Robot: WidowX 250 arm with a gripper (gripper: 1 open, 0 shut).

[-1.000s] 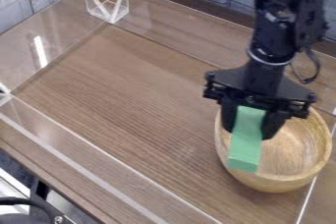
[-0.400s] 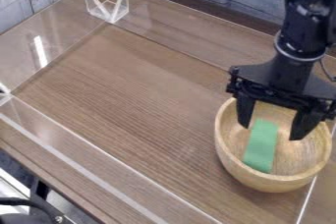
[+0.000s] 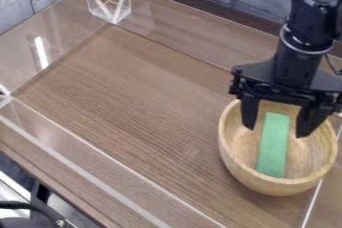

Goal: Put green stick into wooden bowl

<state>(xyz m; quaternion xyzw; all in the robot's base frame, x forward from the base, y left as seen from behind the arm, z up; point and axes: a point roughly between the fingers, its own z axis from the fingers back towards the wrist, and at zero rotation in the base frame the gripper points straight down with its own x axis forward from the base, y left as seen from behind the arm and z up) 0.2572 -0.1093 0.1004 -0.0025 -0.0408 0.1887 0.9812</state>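
Observation:
The green stick [image 3: 275,140] lies flat inside the wooden bowl [image 3: 241,157], running from the far rim toward the near side. The bowl sits at the table's near right. My gripper [image 3: 279,118] hangs just above the bowl's far half, open, with one black finger [image 3: 250,112] on each side of the stick's far end. Nothing is held between the fingers, and the black arm rises from the gripper to the top right.
The wooden table top [image 3: 134,92] is ringed by a low clear plastic wall [image 3: 54,147]. A clear V-shaped stand [image 3: 108,4] sits at the far left corner. The bowl is close to the table's right and near edges.
The gripper opened and let go of the green stick, which dropped from a tilted hold to lie flat in the bowl. The arm shifted slightly right.

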